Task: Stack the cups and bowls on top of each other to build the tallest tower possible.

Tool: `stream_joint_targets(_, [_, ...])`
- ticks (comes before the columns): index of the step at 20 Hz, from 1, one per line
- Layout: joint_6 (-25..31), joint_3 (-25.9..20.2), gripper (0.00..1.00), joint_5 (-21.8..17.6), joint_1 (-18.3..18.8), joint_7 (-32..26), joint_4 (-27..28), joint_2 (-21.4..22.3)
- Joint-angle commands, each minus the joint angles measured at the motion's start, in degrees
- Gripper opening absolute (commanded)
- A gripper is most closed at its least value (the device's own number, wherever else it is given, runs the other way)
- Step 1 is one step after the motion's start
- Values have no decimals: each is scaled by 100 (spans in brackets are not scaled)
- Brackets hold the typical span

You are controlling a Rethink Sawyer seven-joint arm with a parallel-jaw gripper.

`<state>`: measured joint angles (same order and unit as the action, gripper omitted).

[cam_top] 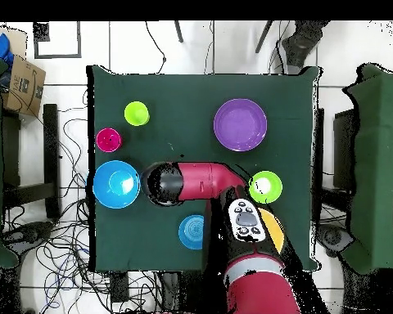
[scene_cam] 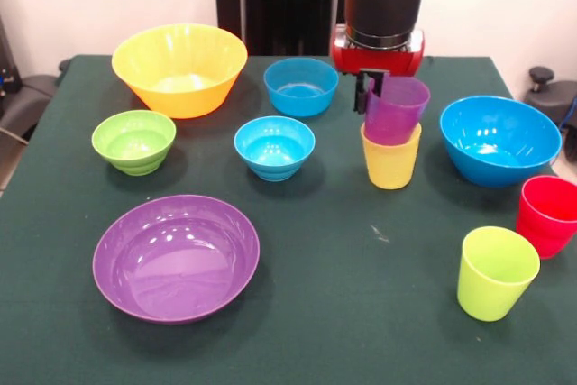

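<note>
My gripper (scene_cam: 373, 96) comes down at the back of the table and is shut on the rim of the purple cup (scene_cam: 398, 110). That cup sits tilted in the mouth of the yellow cup (scene_cam: 390, 162), which stands upright on the table. The lime green cup (scene_cam: 494, 272) (cam_top: 136, 113) and the red cup (scene_cam: 550, 214) (cam_top: 108, 140) stand alone at the front right. The large blue bowl (scene_cam: 499, 139) (cam_top: 116, 183) is right of the two nested cups. In the overhead view my arm (cam_top: 191, 181) hides the gripper and both nested cups.
The yellow-orange bowl (scene_cam: 179, 68), green bowl (scene_cam: 133, 141), two small blue bowls (scene_cam: 300, 86) (scene_cam: 274, 146) and the wide purple bowl (scene_cam: 176, 257) (cam_top: 240, 124) stand apart on the green cloth (scene_cam: 361, 313). Cables and chairs surround the table.
</note>
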<state>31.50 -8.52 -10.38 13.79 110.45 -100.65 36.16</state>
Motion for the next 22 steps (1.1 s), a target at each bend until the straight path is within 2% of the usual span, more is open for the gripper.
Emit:
stream_joint_targets(1, [-333, -386, 0, -267, -132, 127, -244, -36])
stream_joint_targets(6, [-364, -302, 0, -285, -215, 214, -263, 6])
stream_joint_targets(7, [-342, -281, 100, -250, -230, 255, -283, 4])
stream_joint_targets(22, [-487, -239, 100, -222, -305, 318, -391, 113])
